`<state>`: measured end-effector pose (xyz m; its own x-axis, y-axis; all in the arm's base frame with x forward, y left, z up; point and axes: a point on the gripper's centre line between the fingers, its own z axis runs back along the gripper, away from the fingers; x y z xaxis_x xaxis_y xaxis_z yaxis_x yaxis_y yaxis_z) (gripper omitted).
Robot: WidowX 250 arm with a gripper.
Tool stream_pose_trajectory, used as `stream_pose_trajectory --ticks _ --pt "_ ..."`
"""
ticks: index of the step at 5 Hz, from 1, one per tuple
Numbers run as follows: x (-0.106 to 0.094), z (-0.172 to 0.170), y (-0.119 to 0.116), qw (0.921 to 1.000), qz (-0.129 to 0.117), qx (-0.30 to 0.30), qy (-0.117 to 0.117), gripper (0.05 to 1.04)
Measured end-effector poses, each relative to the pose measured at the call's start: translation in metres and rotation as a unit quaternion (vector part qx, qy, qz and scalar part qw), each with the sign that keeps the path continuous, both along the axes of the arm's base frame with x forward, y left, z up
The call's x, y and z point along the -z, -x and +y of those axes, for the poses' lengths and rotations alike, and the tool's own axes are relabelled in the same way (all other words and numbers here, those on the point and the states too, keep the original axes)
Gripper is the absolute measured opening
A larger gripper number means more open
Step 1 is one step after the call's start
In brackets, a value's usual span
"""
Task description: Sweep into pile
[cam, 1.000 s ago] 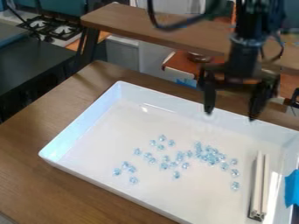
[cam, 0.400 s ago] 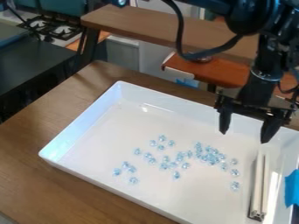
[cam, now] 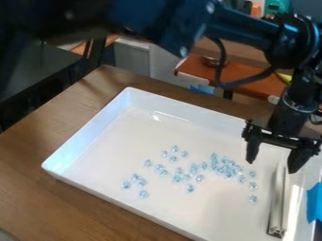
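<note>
I hold my 2 black fingers wide apart, my gripper [cam: 271,167] hanging over the far end of a long, pale, bar-shaped tool [cam: 277,202] in the white rectangular tray [cam: 201,214]. Small, pale-blue, glassy pieces [cam: 226,167] lie scattered beside it.

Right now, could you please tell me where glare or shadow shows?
In the camera view, pale sheen on the white tray's left wall, a bright spot and thin streak towards its far side, bright glare right of the slim bar, and likely shadow along the bar's left edge.
</note>
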<state>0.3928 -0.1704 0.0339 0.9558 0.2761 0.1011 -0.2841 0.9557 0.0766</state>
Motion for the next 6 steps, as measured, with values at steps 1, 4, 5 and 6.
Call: stream_pose_trajectory --ticks 1,4,5,6 --pt "0.006 -0.009 0.0 1.0 0.006 0.001 0.005 1.0" --pt "0.024 -0.03 0.008 0.9999 0.01 0.008 0.003 1.0" --pt "0.031 -0.029 0.009 0.9999 0.013 0.004 -0.007 1.0" --pt "0.044 -0.026 0.01 0.9996 0.021 0.004 -0.019 0.948"
